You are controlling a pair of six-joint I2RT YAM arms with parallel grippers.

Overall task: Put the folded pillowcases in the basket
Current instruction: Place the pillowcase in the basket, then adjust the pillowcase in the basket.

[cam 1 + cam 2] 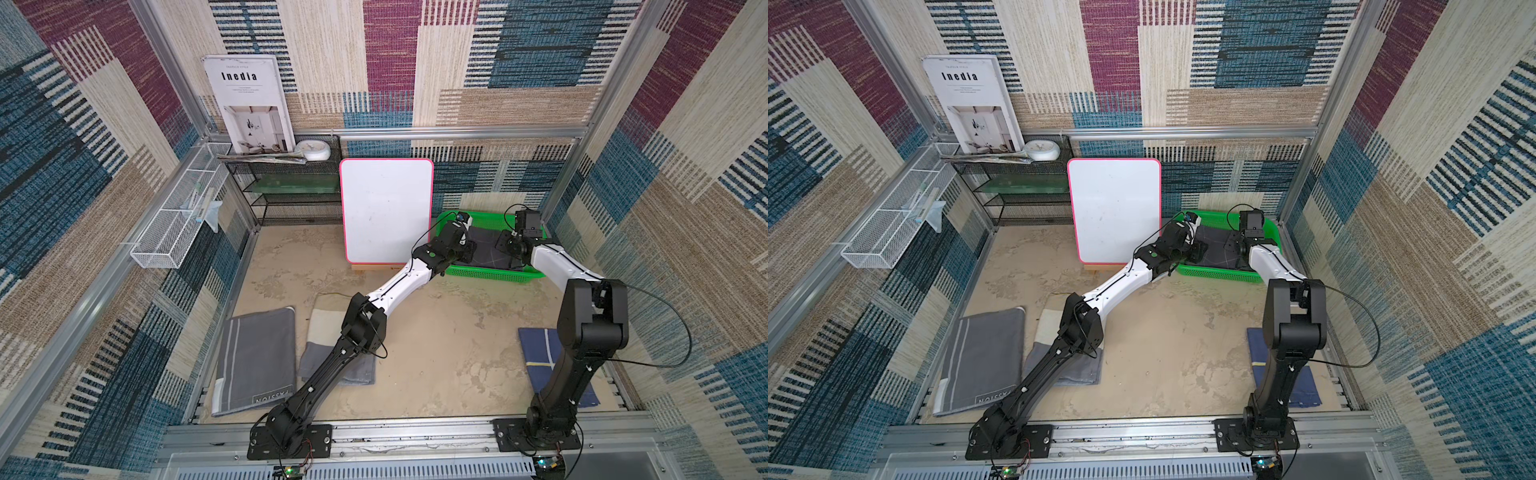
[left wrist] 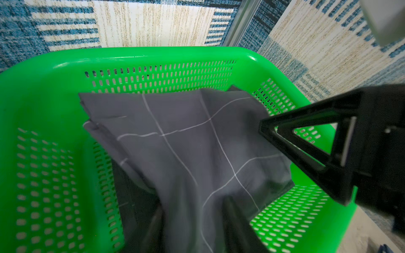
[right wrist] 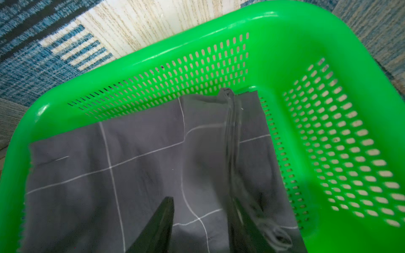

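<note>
The bright green basket [image 1: 490,274] [image 1: 1221,274] stands at the back right of the table. Inside it lies the folded pillowcase [image 1: 486,245] [image 1: 1214,247], dark grey with thin white grid lines. My left gripper [image 1: 469,249] [image 2: 195,210] hangs over the cloth's left end, its blurred jaws apart with pillowcase [image 2: 186,142] fabric in the gap. My right gripper [image 1: 505,245] [image 3: 201,203] is over the right end, open. The pillowcase [image 3: 142,164] lies under it, and a bunched fold edge runs along one finger. Both wrist views show the basket wall [image 2: 157,76] [image 3: 175,72].
A pink-rimmed whiteboard [image 1: 386,212] leans just left of the basket. A black wire shelf [image 1: 291,187] and a white wire tray [image 1: 178,224] stand at the back left. A grey towel [image 1: 255,357], a beige-and-grey cloth [image 1: 328,332] and a blue cloth [image 1: 540,345] lie near the front.
</note>
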